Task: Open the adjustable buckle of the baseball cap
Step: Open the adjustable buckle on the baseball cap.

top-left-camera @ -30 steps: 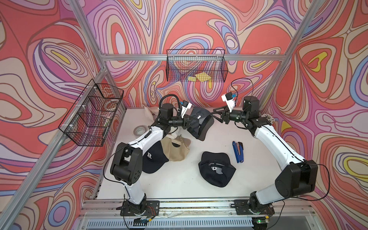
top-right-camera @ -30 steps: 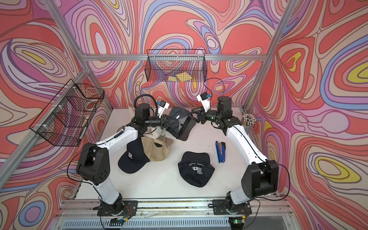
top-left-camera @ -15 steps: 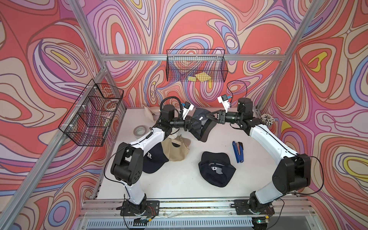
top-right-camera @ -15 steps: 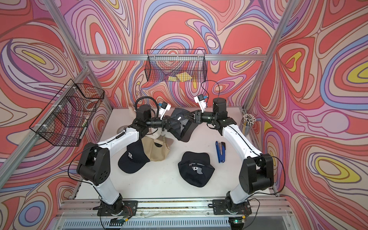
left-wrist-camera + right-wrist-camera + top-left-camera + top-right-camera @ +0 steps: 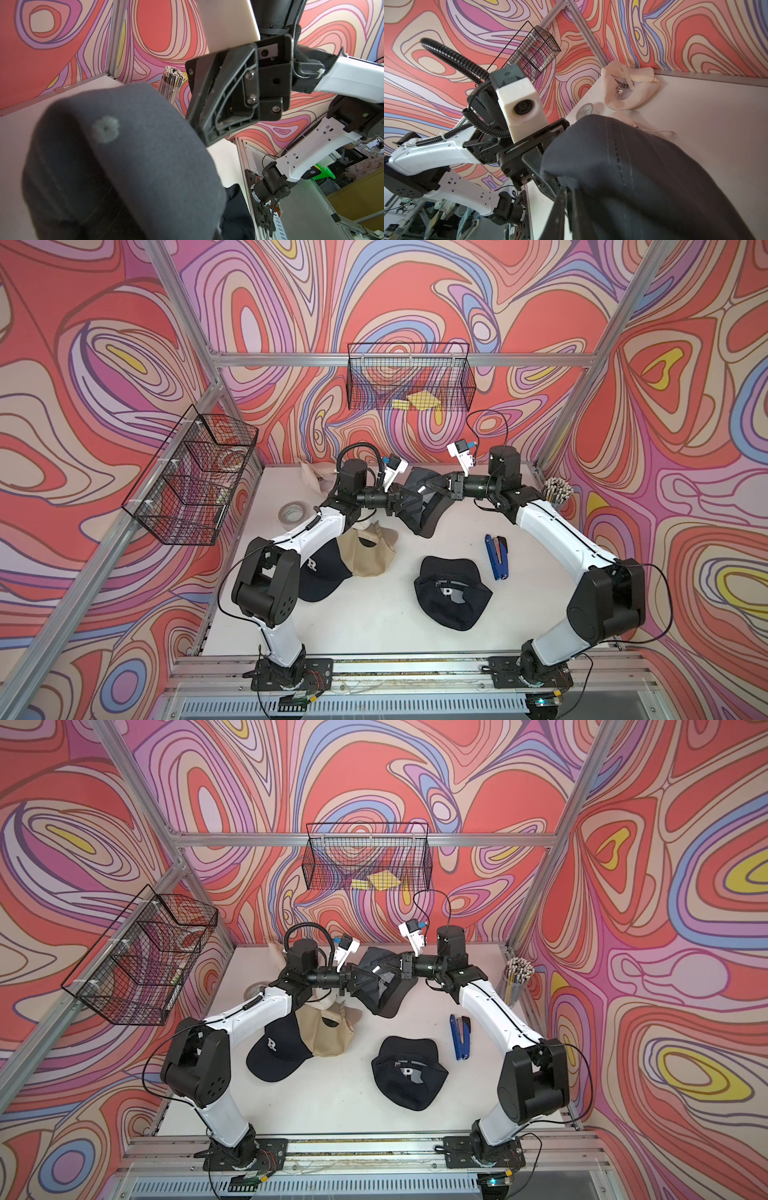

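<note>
A dark navy baseball cap (image 5: 420,512) (image 5: 381,994) hangs above the back of the table between my two grippers. My left gripper (image 5: 411,502) (image 5: 365,978) is shut on the cap's left side, and the fabric (image 5: 124,166) covers its jaws in the left wrist view. My right gripper (image 5: 432,486) (image 5: 386,968) reaches in from the right and is shut on the cap's rear edge. The cap's stitched crown (image 5: 633,176) fills the right wrist view, beside one dark fingertip (image 5: 560,212). The bright buckle shows between the fingertips of my two grippers.
On the table lie a navy cap with an R (image 5: 320,572), a beige cap (image 5: 368,551), another dark cap (image 5: 451,597) and a cream cap (image 5: 313,475). A tape roll (image 5: 292,513), blue stapler (image 5: 496,556) and pencil cup (image 5: 557,491) stand around. Wire baskets (image 5: 195,477) hang on the walls.
My right gripper has moved left to the lifted cap and closed on its rear edge. The left gripper has kept its hold and barely moved.
</note>
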Robot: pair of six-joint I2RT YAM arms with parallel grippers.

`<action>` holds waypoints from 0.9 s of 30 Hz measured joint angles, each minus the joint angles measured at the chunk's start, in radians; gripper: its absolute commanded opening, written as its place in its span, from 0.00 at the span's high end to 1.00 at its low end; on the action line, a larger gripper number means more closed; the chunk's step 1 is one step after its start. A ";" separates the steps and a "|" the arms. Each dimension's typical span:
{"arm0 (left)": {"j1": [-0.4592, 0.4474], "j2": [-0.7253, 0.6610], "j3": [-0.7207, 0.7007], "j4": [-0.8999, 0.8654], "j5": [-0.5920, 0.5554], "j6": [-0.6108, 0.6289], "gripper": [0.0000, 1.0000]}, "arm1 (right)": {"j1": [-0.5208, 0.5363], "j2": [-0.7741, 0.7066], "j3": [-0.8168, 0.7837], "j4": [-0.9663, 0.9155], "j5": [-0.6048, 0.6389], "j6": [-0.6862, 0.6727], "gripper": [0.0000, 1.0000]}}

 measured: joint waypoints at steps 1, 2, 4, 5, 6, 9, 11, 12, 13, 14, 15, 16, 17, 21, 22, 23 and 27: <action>0.000 0.000 0.000 -0.003 -0.003 0.002 1.00 | 0.000 0.000 -0.001 -0.002 0.005 -0.001 1.00; 0.000 0.000 0.000 -0.006 -0.008 0.002 0.97 | 0.000 -0.001 -0.002 -0.003 0.009 0.000 1.00; 0.000 0.000 0.000 -0.008 -0.021 0.003 0.75 | 0.000 -0.002 -0.003 -0.003 0.021 -0.003 1.00; -0.001 0.000 0.000 -0.008 -0.027 0.005 0.62 | 0.000 -0.003 -0.003 -0.003 0.025 -0.003 1.00; -0.001 0.000 0.000 -0.009 -0.036 0.007 0.53 | 0.000 -0.004 -0.003 -0.003 0.031 -0.003 1.00; -0.001 -0.002 0.000 -0.027 -0.084 0.019 0.41 | 0.000 -0.006 -0.003 0.001 0.045 -0.002 1.00; -0.001 -0.008 0.000 -0.061 -0.121 0.043 0.34 | 0.000 -0.006 -0.003 0.003 0.055 0.002 1.00; -0.001 -0.014 0.000 -0.084 -0.143 0.063 0.32 | 0.000 -0.006 -0.003 0.004 0.060 0.005 1.00; -0.001 -0.021 0.000 -0.108 -0.164 0.082 0.30 | 0.000 -0.006 -0.003 0.004 0.065 0.009 1.00; -0.001 -0.031 0.000 -0.132 -0.187 0.104 0.28 | 0.000 -0.006 -0.003 0.005 0.070 0.012 1.00; -0.001 -0.041 0.000 -0.156 -0.208 0.127 0.26 | 0.000 -0.006 -0.003 0.005 0.077 0.017 1.00; -0.001 -0.051 0.001 -0.177 -0.224 0.146 0.24 | 0.000 -0.006 -0.003 0.005 0.082 0.021 1.00; -0.001 -0.063 0.002 -0.195 -0.238 0.168 0.22 | 0.000 -0.006 -0.003 0.005 0.088 0.025 1.00; -0.001 -0.111 0.006 -0.235 -0.264 0.242 0.19 | 0.000 -0.006 -0.003 0.005 0.109 0.038 1.00; -0.001 -0.122 0.006 -0.238 -0.266 0.257 0.19 | 0.000 -0.006 -0.003 0.004 0.111 0.039 1.00; -0.001 -0.137 0.006 -0.240 -0.269 0.275 0.19 | 0.000 -0.006 -0.003 0.004 0.116 0.040 1.00; -0.009 -0.195 0.005 -0.240 -0.288 0.350 0.21 | 0.000 -0.006 -0.002 -0.003 0.133 0.042 1.00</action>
